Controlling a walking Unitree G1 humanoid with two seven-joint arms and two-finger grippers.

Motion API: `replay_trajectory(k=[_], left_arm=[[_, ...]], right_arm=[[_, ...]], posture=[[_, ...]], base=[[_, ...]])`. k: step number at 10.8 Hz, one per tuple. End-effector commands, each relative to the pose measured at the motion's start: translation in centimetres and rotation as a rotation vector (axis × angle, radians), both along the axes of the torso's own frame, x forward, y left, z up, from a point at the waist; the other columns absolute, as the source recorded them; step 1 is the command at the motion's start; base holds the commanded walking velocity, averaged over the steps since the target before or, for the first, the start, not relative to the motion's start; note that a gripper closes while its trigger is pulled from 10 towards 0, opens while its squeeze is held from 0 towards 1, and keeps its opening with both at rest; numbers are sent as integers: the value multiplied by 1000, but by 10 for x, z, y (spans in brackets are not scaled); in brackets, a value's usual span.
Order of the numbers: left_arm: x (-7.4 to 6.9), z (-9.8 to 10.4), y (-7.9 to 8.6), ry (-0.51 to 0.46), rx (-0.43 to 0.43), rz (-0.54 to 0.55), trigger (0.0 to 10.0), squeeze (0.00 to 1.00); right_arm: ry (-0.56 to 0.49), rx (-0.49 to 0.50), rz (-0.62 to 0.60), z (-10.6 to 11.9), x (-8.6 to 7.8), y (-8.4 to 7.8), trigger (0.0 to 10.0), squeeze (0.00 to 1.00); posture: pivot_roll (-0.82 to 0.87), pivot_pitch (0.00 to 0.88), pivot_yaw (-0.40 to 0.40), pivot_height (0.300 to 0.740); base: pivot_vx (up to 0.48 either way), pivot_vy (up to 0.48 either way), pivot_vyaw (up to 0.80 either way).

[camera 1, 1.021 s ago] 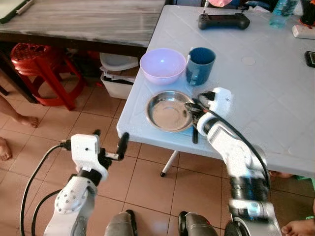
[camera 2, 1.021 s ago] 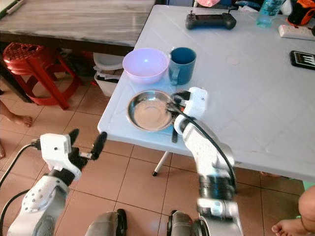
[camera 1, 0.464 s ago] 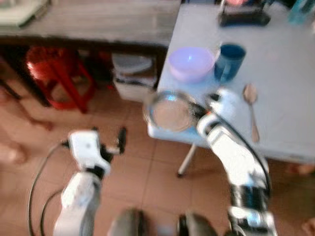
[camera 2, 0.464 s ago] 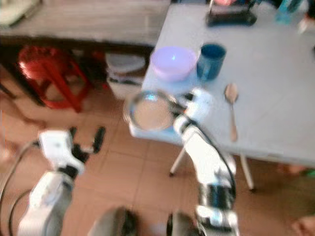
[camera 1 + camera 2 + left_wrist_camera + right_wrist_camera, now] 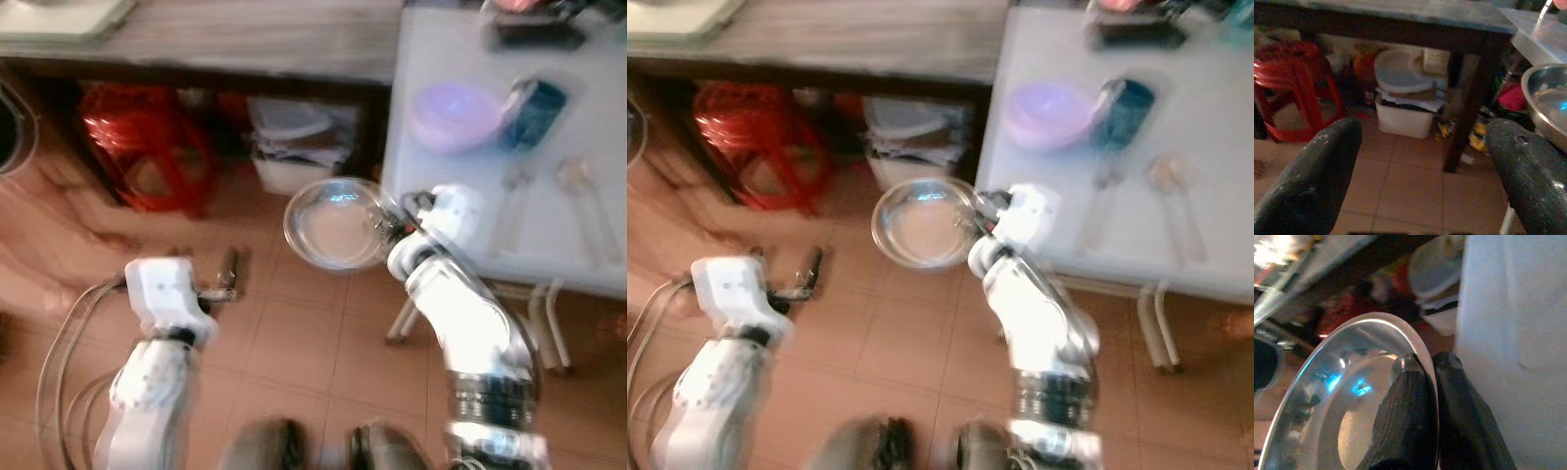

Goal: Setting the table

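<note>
Pinching only the rim, the right pincer (image 5: 384, 223) holds the steel bowl (image 5: 333, 223) off the table (image 5: 470, 186); walking jolts could twist it loose.

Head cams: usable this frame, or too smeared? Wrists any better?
Both eye views are motion-blurred; the spoons ghost double. Left wrist view is dim but sharp, left gripper open. Right wrist view is partly blurred, glare on the steel bowl pinched by the right gripper.
</note>
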State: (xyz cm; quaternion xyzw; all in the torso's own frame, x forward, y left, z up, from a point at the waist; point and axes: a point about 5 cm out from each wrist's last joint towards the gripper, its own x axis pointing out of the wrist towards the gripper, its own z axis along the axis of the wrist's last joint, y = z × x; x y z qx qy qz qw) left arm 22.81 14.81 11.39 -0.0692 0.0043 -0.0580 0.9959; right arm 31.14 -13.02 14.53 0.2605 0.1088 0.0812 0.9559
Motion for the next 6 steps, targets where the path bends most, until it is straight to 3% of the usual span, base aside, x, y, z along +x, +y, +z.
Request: replay_trajectory(k=[1, 3, 6], left_arm=[[1, 2, 5, -18, 33, 10, 10000, 0], [3, 4, 2, -35, 35, -2, 10000, 0], [6, 5, 3, -47, 64, 25, 10000, 0]], right_arm=[[-102, -29, -14, 16, -1, 1, 0, 0], [-148, -126, -62, 17, -1, -8, 0, 0], [-186, -171, -65, 16, -2, -9, 0, 0]], posture=[[38, 128, 41, 740], [36, 126, 42, 740], [34, 124, 39, 740]], base=[[0, 424, 0], [441, 124, 0], [480, 0, 0]])
